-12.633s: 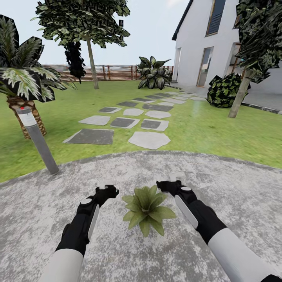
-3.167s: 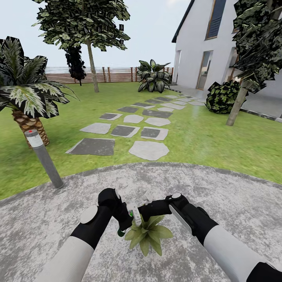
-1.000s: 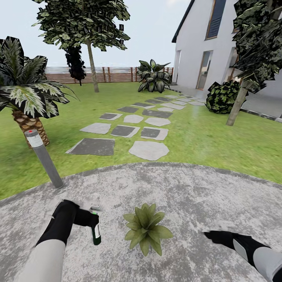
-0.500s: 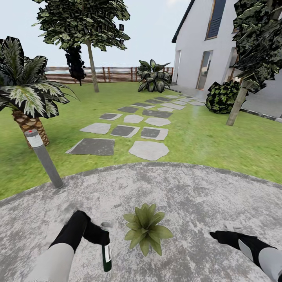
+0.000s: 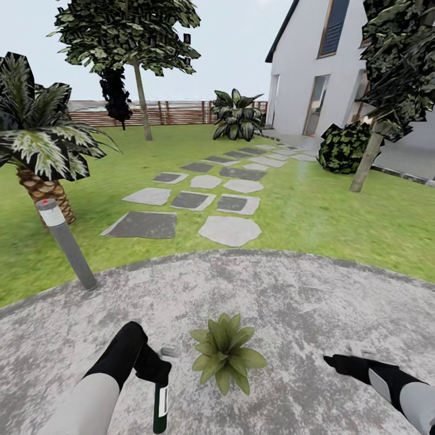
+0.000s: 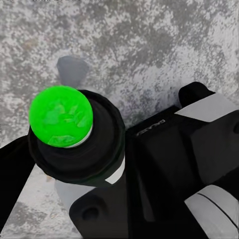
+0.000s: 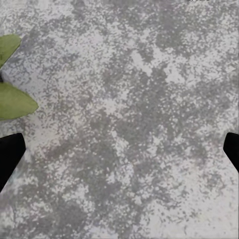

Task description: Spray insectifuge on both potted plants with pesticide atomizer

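Note:
One potted plant (image 5: 225, 351), a low rosette of pointed green leaves, stands on the grey paved patio (image 5: 290, 302) between my arms; its pot is hidden under the leaves. My left gripper (image 5: 156, 373) is shut on the pesticide atomizer (image 5: 160, 408), a dark-green bottle with a white label that hangs downward just left of the plant. In the left wrist view the atomizer (image 6: 60, 115) shows end-on as a bright green disc in a dark ring. My right gripper (image 5: 349, 357) is open, low over the paving to the plant's right, with its leaf tips (image 7: 11, 101) at the view's edge. The second potted plant is out of view. Insectifuge specks are too faint to tell.
A grey bollard lamp (image 5: 65, 243) stands at the patio's left rim, with a palm (image 5: 37, 151) behind it. Stepping stones (image 5: 205, 199) cross the lawn toward the white house (image 5: 326, 72). A tree trunk (image 5: 367, 158) and a bush (image 5: 341, 148) stand right; the wooden fence (image 5: 175, 113) runs behind.
My left arm has barely moved, and the atomizer still hangs straight down, only slightly nearer the picture's bottom edge. The right arm has barely moved.

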